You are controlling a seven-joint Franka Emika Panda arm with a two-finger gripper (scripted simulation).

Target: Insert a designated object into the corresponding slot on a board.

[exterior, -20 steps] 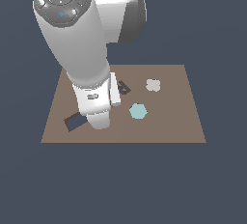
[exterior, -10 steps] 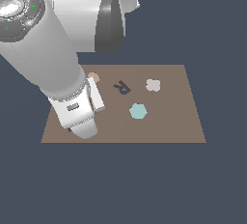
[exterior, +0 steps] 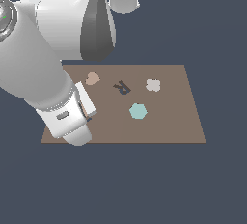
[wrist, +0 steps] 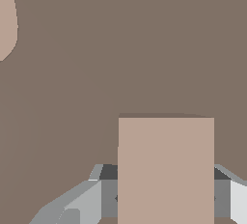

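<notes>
In the wrist view the tan-pink rectangular block [wrist: 165, 170] sits between the two grey fingers [wrist: 108, 194] of my gripper [wrist: 165, 196], which touch its two sides, so the gripper is shut on it. Brown board [wrist: 144, 49] fills the picture behind the block. In the exterior view my bulky wrist [exterior: 65, 117] hangs over the corner of the board [exterior: 169, 121] at the exterior view's left and near edge, hiding most of the gripper and the block. The slot is hidden in both views.
On the board lie a small tan heart-like piece [exterior: 92, 78] [wrist: 7, 22], a dark R-shaped mark [exterior: 122, 87], a teal hexagon [exterior: 138, 111] and a pale grey cross-like piece [exterior: 153, 85]. The arm's upper links [exterior: 96, 20] loom over the board's far edge.
The arm has swung toward the exterior view's left and the board's near corner. It now covers the dark slot that showed there a second ago.
</notes>
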